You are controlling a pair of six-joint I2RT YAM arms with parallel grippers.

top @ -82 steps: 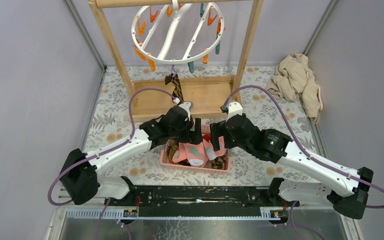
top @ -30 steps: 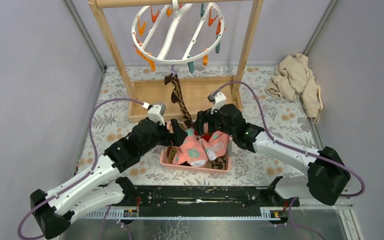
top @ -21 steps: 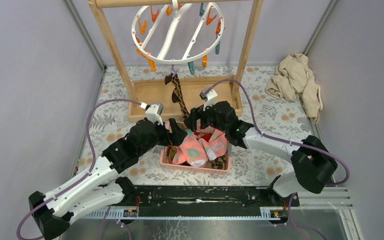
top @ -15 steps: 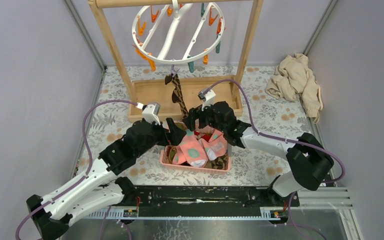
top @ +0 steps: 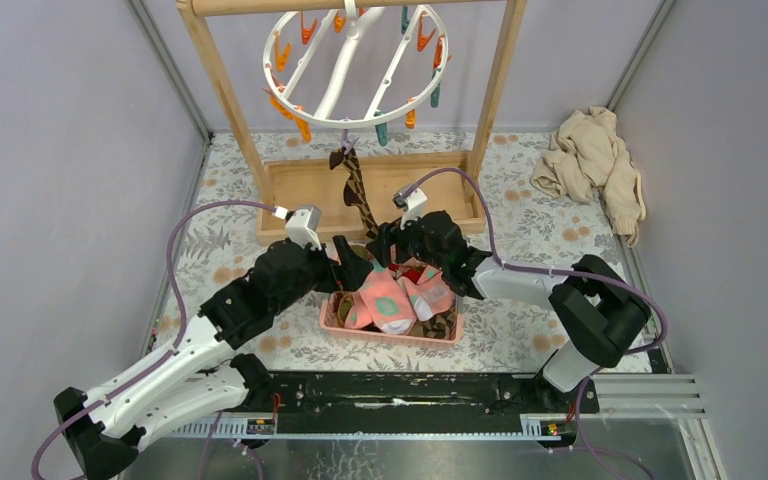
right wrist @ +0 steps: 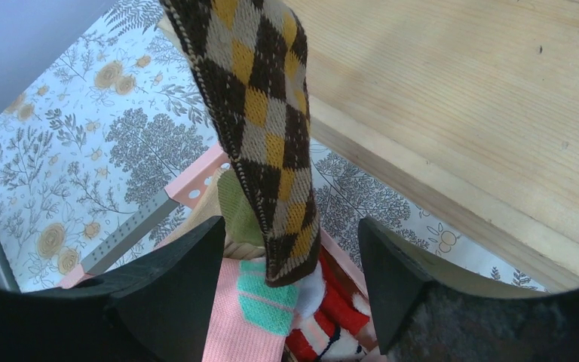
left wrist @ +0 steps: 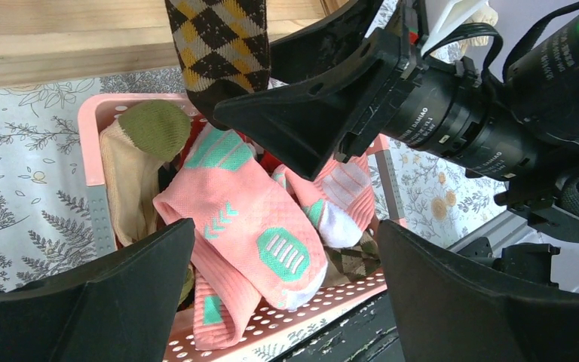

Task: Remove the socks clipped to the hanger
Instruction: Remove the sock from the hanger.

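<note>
The white ring hanger (top: 355,62) hangs from the top bar of the wooden rack (top: 222,95) at the far side of the flowered worktop (top: 210,245). One brown and yellow argyle sock (top: 356,190) is clipped to it. It hangs straight down from a purple clip (top: 346,146) at the near edge of the ring. Its toe end reaches down to the far rim of the pink basket (top: 385,337), which stands on the worktop in front of the rack base. In the basket lie the other socks (top: 388,300): pink ones with teal marks, a beige one with a green toe (left wrist: 154,128) and a red one (right wrist: 332,317). The right fingers (right wrist: 173,279) are open. They stand one on each side of the lower end of the argyle sock, and in the right wrist view a gap shows between the sock and each finger. The left fingers (left wrist: 113,294) are spread wide and hold nothing. They hover over the left part of the basket, just beside the right fingers, with the pink socks below them. A heap of beige cloth (top: 595,165) lies well apart, at the far right corner of the worktop.
</note>
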